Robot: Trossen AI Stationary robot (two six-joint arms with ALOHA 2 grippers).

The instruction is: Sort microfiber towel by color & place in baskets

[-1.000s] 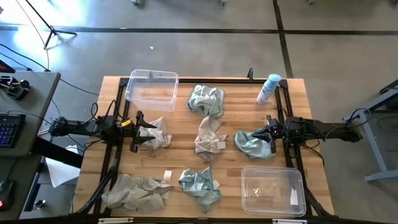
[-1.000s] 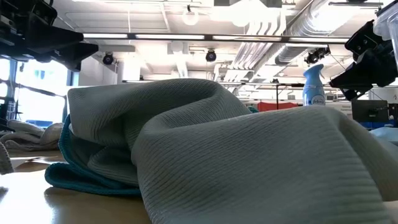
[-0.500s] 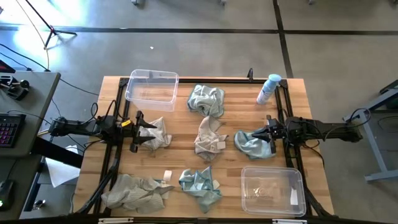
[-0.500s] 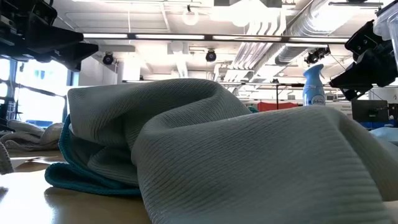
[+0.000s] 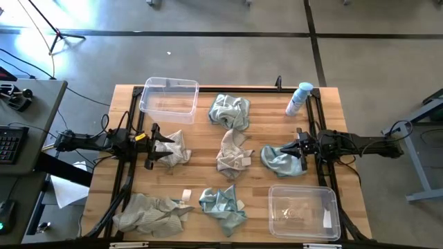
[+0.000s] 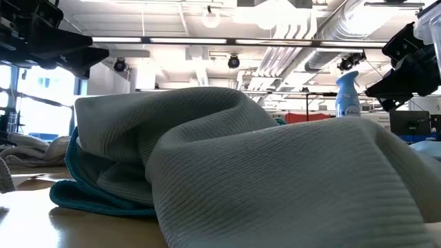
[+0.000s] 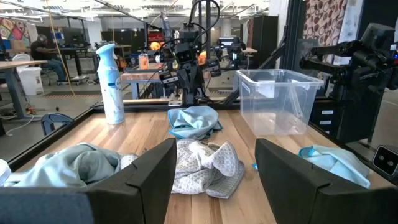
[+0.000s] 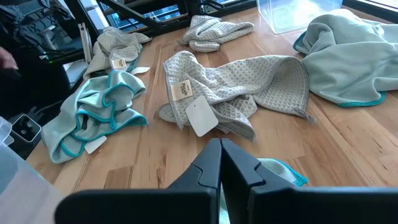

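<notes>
Several microfiber towels lie crumpled on the wooden table. The beige-grey ones are at the left (image 5: 174,146), the centre (image 5: 232,153) and the near left (image 5: 149,213). The teal ones are at the far middle (image 5: 228,111), the near middle (image 5: 221,204) and the right (image 5: 279,160). My left gripper (image 5: 158,146) is open, level, at the left beige towel's edge. My right gripper (image 5: 294,151) is shut (image 8: 221,149) above the right teal towel's edge (image 8: 281,171). One clear basket (image 5: 169,98) stands at the far left. The other (image 5: 304,211), with a white label, stands at the near right.
A white spray bottle with a blue cap (image 5: 298,98) stands at the far right corner. Black frame rails (image 5: 128,159) run along the table's left and right sides. In the low view, a towel (image 6: 262,179) fills the foreground. Bare wood lies between the towels.
</notes>
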